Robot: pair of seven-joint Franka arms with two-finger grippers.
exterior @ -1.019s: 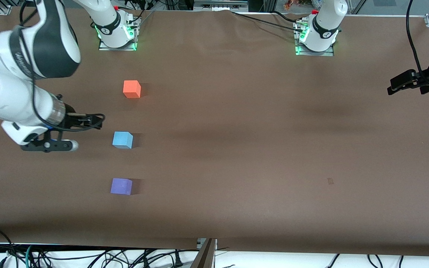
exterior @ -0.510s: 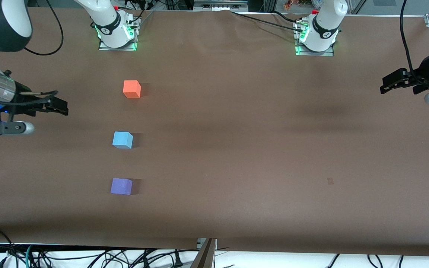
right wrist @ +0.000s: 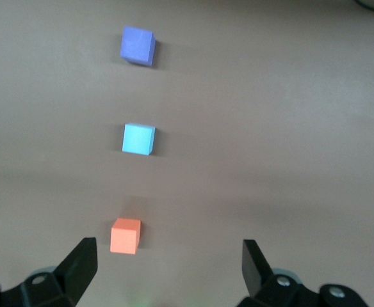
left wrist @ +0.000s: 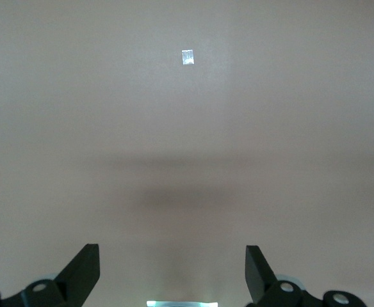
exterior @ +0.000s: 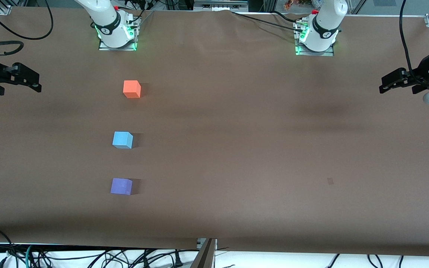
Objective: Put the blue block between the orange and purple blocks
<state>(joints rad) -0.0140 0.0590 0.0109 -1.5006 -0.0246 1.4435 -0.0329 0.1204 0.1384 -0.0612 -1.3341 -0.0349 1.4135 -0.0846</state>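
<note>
tabletop [exterior: 237,149]: we see a brown matte sheet spread wide, faintly creased | mark: we note a small pale patch [exterior: 330,181] toward the left arm's end | edge nearest the front camera: a white strip with tangled black cables [exterior: 88,257] | light: even, with soft dark bands of shadow | top edge: metal framing [exterior: 220,4].

No writing, label, brand or number can be read anywhere here. The three blocks have plain faces, and the brown worktop [exterior: 237,149] carries no readable marking. The round dark marks on the two arm bases are too small to make out.
</note>
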